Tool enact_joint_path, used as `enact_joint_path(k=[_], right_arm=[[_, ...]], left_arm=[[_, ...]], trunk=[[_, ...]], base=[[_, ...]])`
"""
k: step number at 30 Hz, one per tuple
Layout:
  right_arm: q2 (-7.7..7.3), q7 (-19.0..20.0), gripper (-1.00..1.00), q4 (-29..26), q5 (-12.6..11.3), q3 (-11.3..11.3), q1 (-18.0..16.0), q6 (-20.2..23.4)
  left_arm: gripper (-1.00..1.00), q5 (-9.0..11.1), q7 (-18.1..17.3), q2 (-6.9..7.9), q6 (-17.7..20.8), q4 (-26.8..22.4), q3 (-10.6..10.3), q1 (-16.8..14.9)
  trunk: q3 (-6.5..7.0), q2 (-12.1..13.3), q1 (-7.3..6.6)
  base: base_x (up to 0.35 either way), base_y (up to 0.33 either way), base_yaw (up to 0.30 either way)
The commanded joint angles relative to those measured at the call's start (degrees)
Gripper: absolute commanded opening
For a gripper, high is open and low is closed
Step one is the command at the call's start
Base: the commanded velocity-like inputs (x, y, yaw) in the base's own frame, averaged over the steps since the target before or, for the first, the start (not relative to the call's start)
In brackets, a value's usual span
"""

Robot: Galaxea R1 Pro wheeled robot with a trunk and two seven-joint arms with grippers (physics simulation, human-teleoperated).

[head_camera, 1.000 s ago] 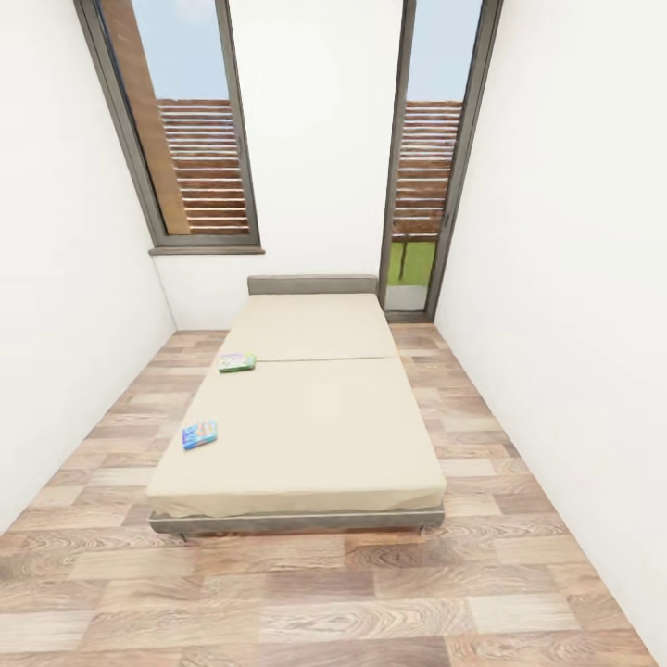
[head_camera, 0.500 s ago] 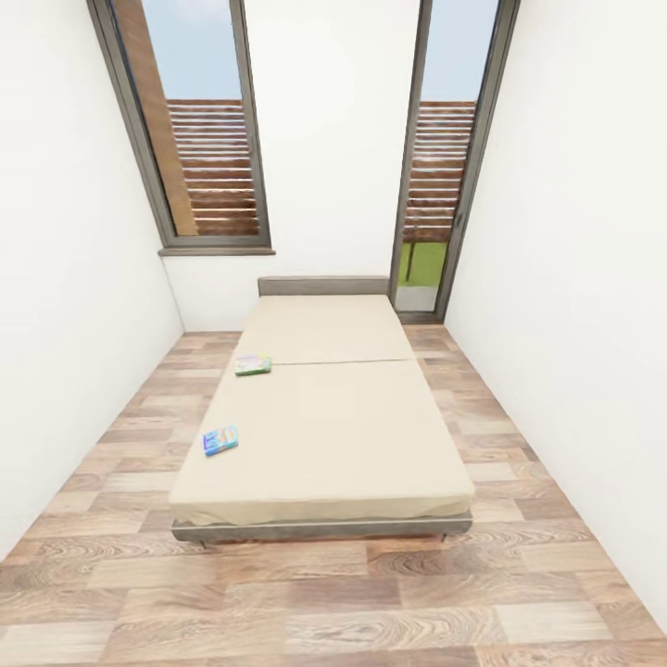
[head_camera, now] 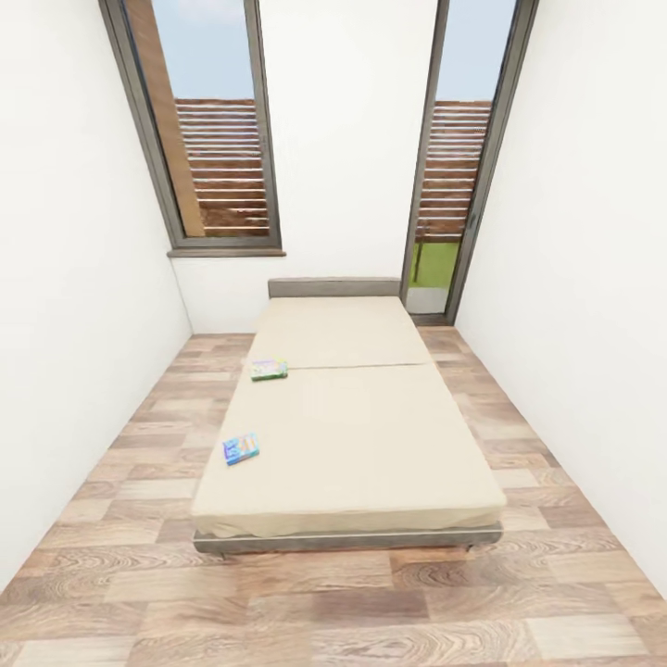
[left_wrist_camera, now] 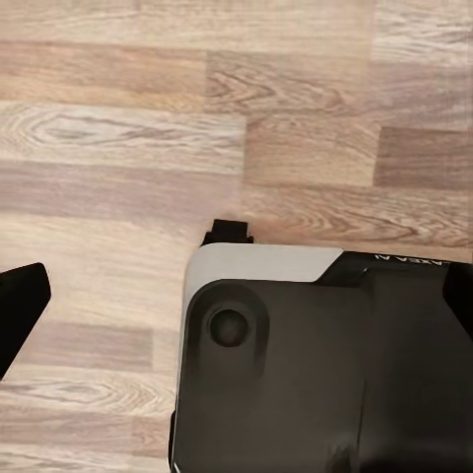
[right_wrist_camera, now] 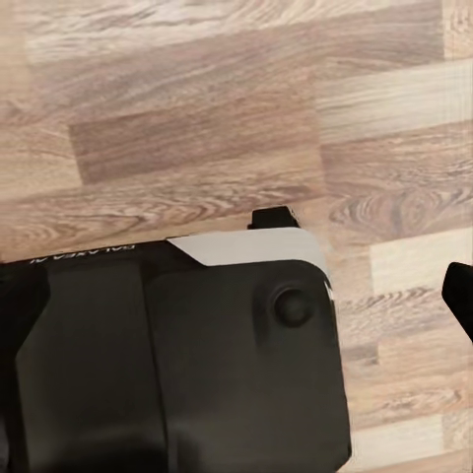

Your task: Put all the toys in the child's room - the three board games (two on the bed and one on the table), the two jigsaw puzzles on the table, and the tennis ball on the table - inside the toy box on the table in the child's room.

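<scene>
Ahead of me in the head view stands the bed [head_camera: 371,435], a beige mattress on a dark grey frame. Two board games lie near the mattress's left edge: a green-and-white box [head_camera: 269,370] farther back and a blue box [head_camera: 241,449] nearer to me. In the left wrist view one black fingertip [left_wrist_camera: 15,305] shows at the picture's edge over the wood floor. In the right wrist view another fingertip [right_wrist_camera: 461,296] does the same. Both grippers hang beside my dark base with nothing between their fingers. The table, toy box, jigsaw puzzles and tennis ball are out of view.
White walls close in on both sides of the bed, with strips of wood-plank floor [head_camera: 120,463] between. A tall window [head_camera: 208,130] and a glass door [head_camera: 459,157] stand in the far wall. My dark base [left_wrist_camera: 315,365] sits under both wrists.
The whole head picture has shifted right and slightly down, so the camera has moved. The bed looks a little nearer. Both board games lie where they were on the mattress.
</scene>
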Motion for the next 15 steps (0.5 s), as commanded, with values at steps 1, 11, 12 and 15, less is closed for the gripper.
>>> enact_joint_path(k=[1, 11, 12, 15], right_arm=[[0.05, -0.1, 1.0, 0.0, -0.3, -0.2, 0.0, -0.3], [0.63, -0.2, 1.0, 0.0, -0.3, -0.2, 0.0, -0.3], [0.65, -0.2, 1.0, 0.0, -0.3, -0.2, 0.0, -0.3], [0.64, -0.2, 1.0, 0.0, -0.3, -0.2, 0.0, -0.4]], left_arm=[[1.0, 0.0, 0.1, -0.04, -0.1, 0.0, 0.4, 0.0], [1.0, 0.0, 0.1, -0.08, -0.1, 0.0, 0.4, 0.0], [1.0, 0.0, 0.0, -0.06, -0.1, 0.0, 0.4, 0.0], [1.0, 0.0, 0.0, -0.06, -0.1, 0.0, 0.4, 0.0]], trunk=[[-0.11, -0.1, 0.04], [-0.11, -0.1, 0.04], [-0.11, -0.1, 0.04], [-0.11, -0.1, 0.04]], base=[[0.132, 0.27, 0.0], [0.142, 0.26, 0.0], [0.162, 0.258, 0.0], [0.17, 0.257, 0.0]])
